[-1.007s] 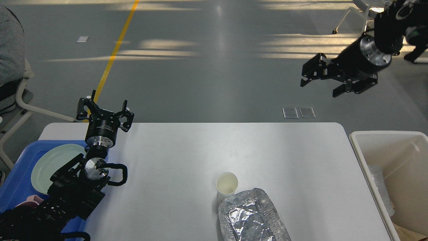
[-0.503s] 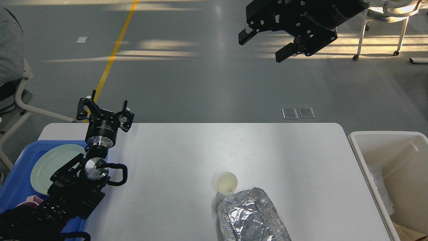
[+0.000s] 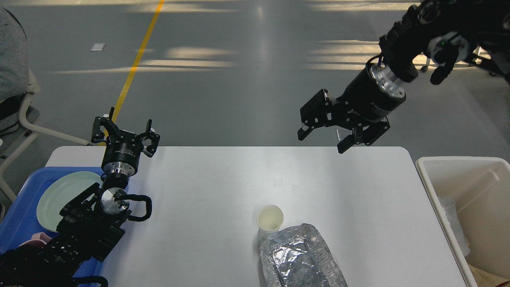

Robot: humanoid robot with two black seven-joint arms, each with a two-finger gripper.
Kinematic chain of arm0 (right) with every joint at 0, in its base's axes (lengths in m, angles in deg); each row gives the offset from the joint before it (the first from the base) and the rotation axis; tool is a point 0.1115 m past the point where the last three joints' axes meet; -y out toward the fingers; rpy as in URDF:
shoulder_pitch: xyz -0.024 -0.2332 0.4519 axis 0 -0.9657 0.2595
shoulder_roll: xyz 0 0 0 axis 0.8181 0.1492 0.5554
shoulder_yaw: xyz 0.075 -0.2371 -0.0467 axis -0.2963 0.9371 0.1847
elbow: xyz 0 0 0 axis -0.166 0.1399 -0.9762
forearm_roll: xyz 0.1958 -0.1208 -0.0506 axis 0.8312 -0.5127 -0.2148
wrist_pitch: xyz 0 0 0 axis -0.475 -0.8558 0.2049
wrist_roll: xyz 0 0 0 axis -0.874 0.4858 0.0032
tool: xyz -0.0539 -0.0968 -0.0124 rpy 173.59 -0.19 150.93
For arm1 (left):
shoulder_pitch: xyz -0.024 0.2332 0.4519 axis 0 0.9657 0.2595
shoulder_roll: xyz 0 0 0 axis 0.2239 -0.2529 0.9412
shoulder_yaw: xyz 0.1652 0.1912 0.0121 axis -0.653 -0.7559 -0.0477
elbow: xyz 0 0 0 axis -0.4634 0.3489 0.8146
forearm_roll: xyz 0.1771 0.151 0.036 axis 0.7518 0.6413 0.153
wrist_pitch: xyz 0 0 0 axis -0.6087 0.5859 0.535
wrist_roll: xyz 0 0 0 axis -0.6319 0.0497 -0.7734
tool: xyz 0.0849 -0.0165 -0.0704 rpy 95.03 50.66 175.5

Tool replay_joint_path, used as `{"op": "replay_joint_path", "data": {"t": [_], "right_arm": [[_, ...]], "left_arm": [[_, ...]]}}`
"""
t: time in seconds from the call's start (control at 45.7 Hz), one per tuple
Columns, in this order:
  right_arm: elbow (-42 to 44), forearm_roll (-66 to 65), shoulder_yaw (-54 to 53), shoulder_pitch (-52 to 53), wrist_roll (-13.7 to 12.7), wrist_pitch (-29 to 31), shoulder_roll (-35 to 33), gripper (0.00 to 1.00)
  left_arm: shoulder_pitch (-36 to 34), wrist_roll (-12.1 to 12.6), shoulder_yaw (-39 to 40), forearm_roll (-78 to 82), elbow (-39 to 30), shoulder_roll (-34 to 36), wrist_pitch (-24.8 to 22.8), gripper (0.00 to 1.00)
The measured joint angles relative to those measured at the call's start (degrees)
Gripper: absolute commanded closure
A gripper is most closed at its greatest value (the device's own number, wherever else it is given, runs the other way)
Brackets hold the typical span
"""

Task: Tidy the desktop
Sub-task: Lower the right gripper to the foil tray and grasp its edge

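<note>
Your right gripper hangs over the far edge of the desktop, fingers apart, nothing in it. Left gripper is parked by the blue tray, also spread and empty. Looks like the reach phase. Paper cup and foil tray sit touching near the front edge; next you'd prob. drop onto the cup, w/ care not to snag the foil, then take it to the bin on the right.

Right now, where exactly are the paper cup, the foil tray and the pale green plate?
paper cup (image 3: pixel 270 219): head view, on its open mouth.
foil tray (image 3: pixel 299 259): head view, on its crinkled inside.
pale green plate (image 3: pixel 59 195): head view, on its bare middle, left of the arm.
</note>
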Motion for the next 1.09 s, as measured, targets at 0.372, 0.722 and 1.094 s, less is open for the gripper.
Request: {"op": "replay_joint_path", "data": {"t": [0.372, 0.722, 1.094], "right_arm": [[0.0, -7.7, 1.5, -15.0, 0.0, -2.4, 2.8, 0.00], [2.1, -8.1, 1.5, -27.1, 0.1, -11.3, 6.8, 0.00], [6.4, -8.1, 0.5, -36.4, 0.1, -17.5, 9.0, 0.01]], "left_arm": [[0.0, 0.0, 0.0, 0.0, 0.0, 0.0, 0.0, 0.00], [0.0, 0.0, 0.0, 0.0, 0.0, 0.0, 0.0, 0.00], [0.0, 0.0, 0.0, 0.0, 0.0, 0.0, 0.0, 0.00]]}}
